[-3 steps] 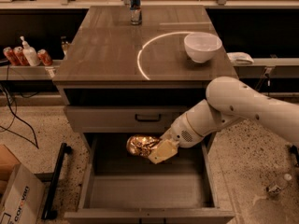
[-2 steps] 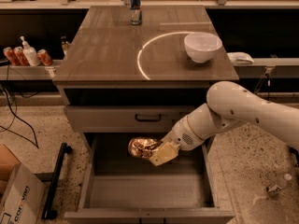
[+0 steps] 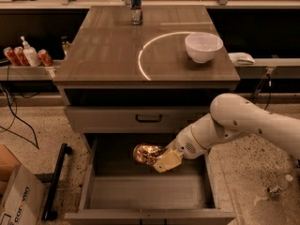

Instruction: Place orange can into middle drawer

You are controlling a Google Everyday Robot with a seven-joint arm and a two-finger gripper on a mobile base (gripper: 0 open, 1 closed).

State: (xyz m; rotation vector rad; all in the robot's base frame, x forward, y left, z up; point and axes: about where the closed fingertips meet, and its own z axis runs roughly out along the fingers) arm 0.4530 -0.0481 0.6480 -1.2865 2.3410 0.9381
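Partly hidden, orange can (image 3: 146, 153) clenched in jaws, hovering over open middle drawer (image 3: 150, 191), rear shadowed.

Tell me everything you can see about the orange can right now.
The orange can is shiny golden-orange metal with a mottled, crinkled-looking surface that catches the light. It lies roughly on its side, one end pointing left, gripped at its right end by the tool, which reaches in from the right. It hangs over the rear of the open middle drawer, apparently above the floor rather than resting on it. Nothing else seems to touch it.
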